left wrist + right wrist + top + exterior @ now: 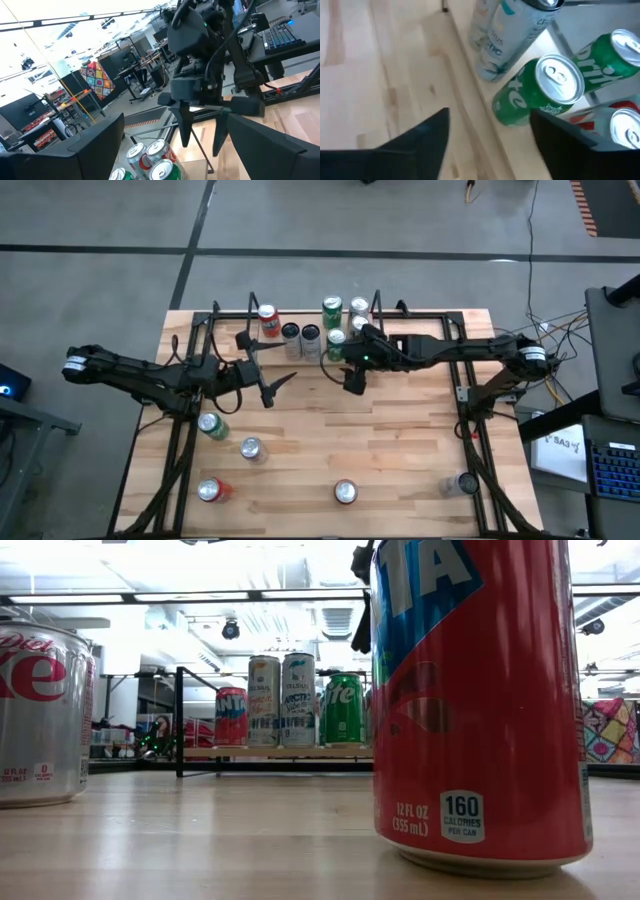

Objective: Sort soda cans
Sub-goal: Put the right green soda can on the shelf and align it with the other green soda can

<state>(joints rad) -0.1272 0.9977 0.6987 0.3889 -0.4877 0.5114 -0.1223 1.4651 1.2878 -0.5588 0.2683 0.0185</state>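
You have a pale wooden worktop made of butcher-block strips, sitting on a grey concrete floor crossed by dark lines. A black metal frame runs along the worktop's edges. To your right in the high view, a bundle of loose cables trails beside the worktop, with a keyboard near the lower corner. In the low view you look into a bright room with long ceiling lights, and a colourful patchwork quilt hangs at the far right.
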